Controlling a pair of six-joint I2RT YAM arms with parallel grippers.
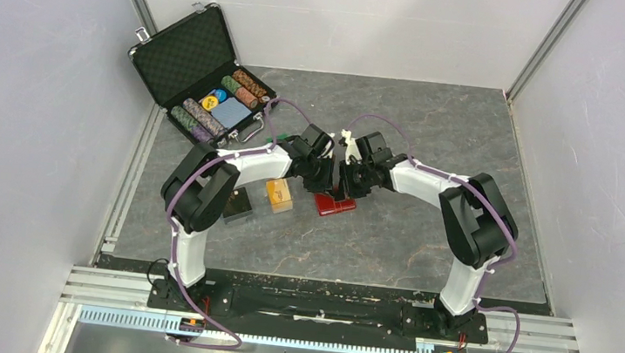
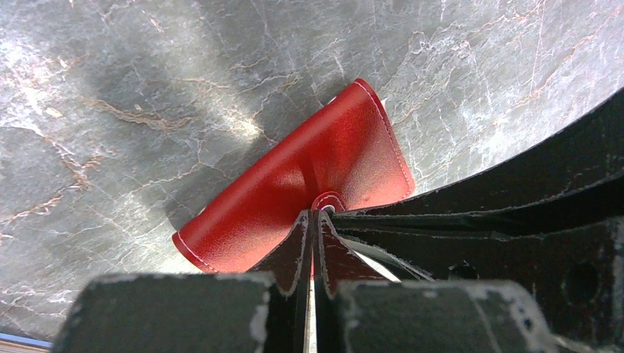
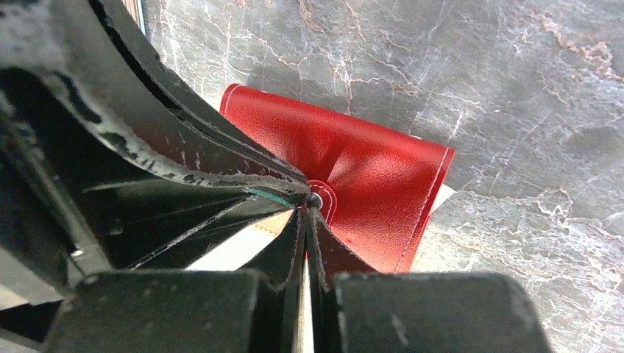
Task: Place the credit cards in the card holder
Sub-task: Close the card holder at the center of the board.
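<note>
Although neither set of jaws shows any gap, both tools are at the same spot. The left gripper [image 2: 312, 220] and the right gripper [image 3: 305, 217] are each pressed fully together, and their tips meet on the snap clasp [image 2: 328, 201] of the card holder [image 2: 294, 176]. Leather puckers in toward the clasp in both wrist views. I cannot tell whether either tip has a fold of it pinched or is only bearing down on the metal stud.

The red holder lies folded on the table [image 1: 436, 137], outer face up, directly under the two wrists at the middle of the overhead view. A pale sliver pokes past its far edge in the right wrist view — possibly a card inside, though too little shows to be sure.

Further out, to the left of the holder and apart from it, an orange-gold boxed deck of playing cards [image 1: 279, 196] sits on the table. A black square box [image 1: 238, 208] is just beside it. The chip case [image 1: 190, 58] stands open at the far left corner.

My reading is that the task is nearly done — the holder appears closed, with the cards likely inside. The orange deck outside it is not part of the task.
</note>
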